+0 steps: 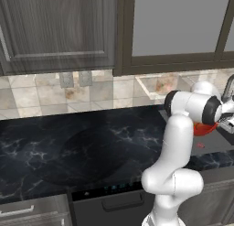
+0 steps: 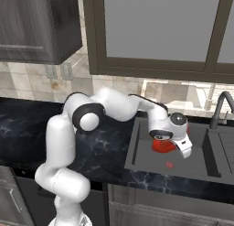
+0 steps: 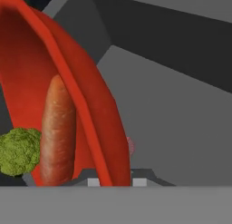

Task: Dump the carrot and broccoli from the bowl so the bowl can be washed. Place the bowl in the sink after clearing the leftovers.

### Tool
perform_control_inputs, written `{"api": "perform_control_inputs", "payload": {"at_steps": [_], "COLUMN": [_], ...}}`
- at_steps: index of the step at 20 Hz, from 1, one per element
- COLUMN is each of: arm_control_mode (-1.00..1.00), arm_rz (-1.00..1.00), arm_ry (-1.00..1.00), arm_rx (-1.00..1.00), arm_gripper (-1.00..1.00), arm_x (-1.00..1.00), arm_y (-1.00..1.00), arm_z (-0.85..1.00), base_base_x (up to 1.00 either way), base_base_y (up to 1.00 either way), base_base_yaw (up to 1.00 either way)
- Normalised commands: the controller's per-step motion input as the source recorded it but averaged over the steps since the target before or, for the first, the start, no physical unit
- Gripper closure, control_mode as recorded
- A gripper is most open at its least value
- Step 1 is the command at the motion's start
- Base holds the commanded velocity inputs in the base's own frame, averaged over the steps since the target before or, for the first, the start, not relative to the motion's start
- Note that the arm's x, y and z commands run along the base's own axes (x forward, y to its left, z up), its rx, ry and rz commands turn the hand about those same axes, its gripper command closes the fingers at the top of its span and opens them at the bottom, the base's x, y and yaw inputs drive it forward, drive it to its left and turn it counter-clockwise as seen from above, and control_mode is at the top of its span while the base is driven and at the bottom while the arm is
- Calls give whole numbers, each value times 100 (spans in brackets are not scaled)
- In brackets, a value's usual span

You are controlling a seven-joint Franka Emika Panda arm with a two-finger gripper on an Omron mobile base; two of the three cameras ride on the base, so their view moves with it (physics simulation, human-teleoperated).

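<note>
The gripper (image 2: pixel 170 142) holds the bowl (image 2: pixel 163 145) by its rim over the sink (image 2: pixel 137 152), beside the black worktop (image 1: pixel 68 142); in the hand view the rim (image 3: pixel 97 141) runs straight down between the finger tips, so the jaws look clamped on its edge. The bowl is tipped steeply there, its open side facing left and its rim line rising toward the top left. The carrot (image 3: pixel 58 132) lies inside with its long axis running up the bowl wall, nearly parallel to the rim, and the broccoli (image 3: pixel 19 151) sits touching its lower end at the left. The bowl looks stiff, thin-walled and smooth, so a pinch on the rim is the sensible hold, though it could pivot or slip. The carrot seems firm and likely to slide lengthwise; the broccoli looks light and may tumble out first.
</note>
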Motion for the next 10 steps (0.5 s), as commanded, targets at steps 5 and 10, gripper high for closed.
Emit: {"api": "perform_control_inputs", "payload": {"at_steps": [5, 10], "arm_control_mode": [-100, -100], "arm_rz": [0, 0], "arm_ry": [0, 2], "arm_rx": [-20, -11], "arm_gripper": [100, 100], "arm_x": [35, 37], "arm_y": [-6, -8], "arm_z": [-40, -18], "base_base_x": [0, 0], "base_base_y": [0, 0], "base_base_yaw": [0, 0]}}
